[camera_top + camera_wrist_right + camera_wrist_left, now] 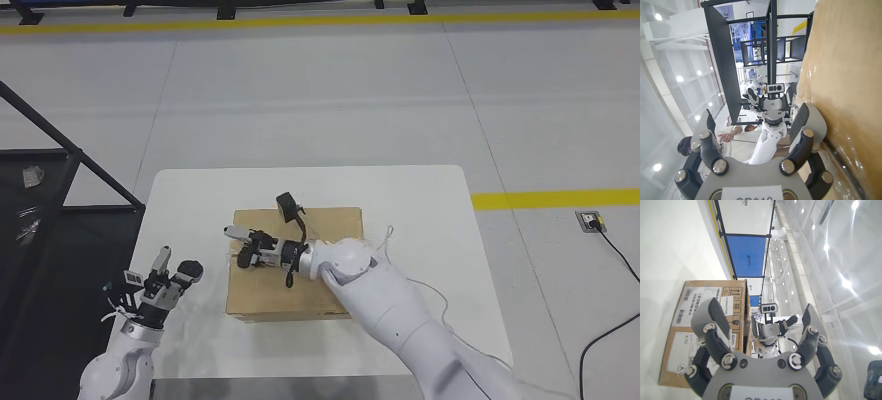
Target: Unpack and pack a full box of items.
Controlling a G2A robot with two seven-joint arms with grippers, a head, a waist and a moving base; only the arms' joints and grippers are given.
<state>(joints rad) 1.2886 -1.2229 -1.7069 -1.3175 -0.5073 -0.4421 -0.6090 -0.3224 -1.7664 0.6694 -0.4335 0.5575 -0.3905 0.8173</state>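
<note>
Top view: a closed brown cardboard box [265,295], sealed with clear tape, is seen on the white tabletop [420,200], directly beneath the right hand [240,248]. That hand is laid low over the box's lid, near the edge closest to the left hand [177,262], with its fingers spread wide and nothing held. In the right wrist view one padded finger [800,121] is seen lying against the taped cardboard. The left hand is held just beside the box's labelled side wall, apart from it, fingers likewise spread wide and empty. The two hands are pointed toward each other, with the box edge between them
</note>
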